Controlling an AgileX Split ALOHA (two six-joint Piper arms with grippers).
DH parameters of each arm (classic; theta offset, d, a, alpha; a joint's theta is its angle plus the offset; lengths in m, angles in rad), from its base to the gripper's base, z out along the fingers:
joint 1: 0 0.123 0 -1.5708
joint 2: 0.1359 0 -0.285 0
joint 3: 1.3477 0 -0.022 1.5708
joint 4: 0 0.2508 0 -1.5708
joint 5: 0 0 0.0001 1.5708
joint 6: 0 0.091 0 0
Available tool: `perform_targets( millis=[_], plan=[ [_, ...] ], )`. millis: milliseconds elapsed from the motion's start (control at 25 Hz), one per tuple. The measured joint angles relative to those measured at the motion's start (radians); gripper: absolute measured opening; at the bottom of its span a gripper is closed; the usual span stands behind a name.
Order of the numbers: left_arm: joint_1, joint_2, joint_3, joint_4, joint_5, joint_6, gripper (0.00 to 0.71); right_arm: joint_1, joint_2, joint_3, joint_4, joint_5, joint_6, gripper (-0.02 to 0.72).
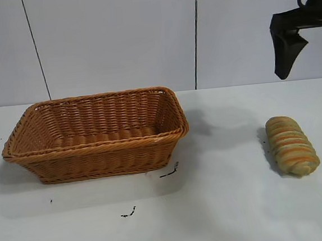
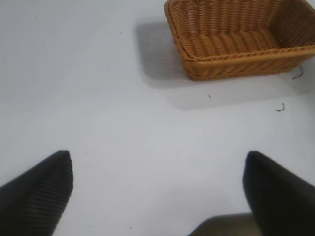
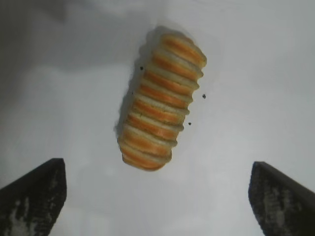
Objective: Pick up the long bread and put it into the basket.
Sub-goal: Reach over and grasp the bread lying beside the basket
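Observation:
The long bread (image 1: 290, 145), a tan loaf with orange-brown stripes, lies on the white table at the right. It also shows in the right wrist view (image 3: 160, 103). My right gripper (image 1: 309, 69) hangs open and empty high above the bread; in its wrist view (image 3: 156, 177) the fingers stand wide apart with the loaf's near end between and beyond them. The wicker basket (image 1: 99, 157) stands empty at the left centre. My left gripper (image 2: 157, 162) is open and empty over bare table, with the basket (image 2: 236, 66) some way off from it.
A few small dark specks (image 1: 169, 173) lie on the table in front of the basket, and more (image 1: 128, 213) nearer the front edge. A pale panelled wall stands behind the table.

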Motion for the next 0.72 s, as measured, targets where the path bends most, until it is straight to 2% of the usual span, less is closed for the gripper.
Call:
perform_targets(
  millis=[240, 560, 720],
  plan=[
    [0.0, 0.0, 0.0, 0.0, 0.0, 0.0, 0.692, 0.0, 0.124, -0.003, -0.004, -0.055, 0.042, 0.689],
    [0.0, 0.0, 0.0, 0.0, 0.0, 0.0, 0.692, 0.0, 0.203, -0.003, -0.003, -0.119, 0.048, 0.689],
    [0.0, 0.0, 0.0, 0.0, 0.0, 0.0, 0.692, 0.0, 0.224, -0.003, -0.003, -0.127, 0.048, 0.689]
  ],
)
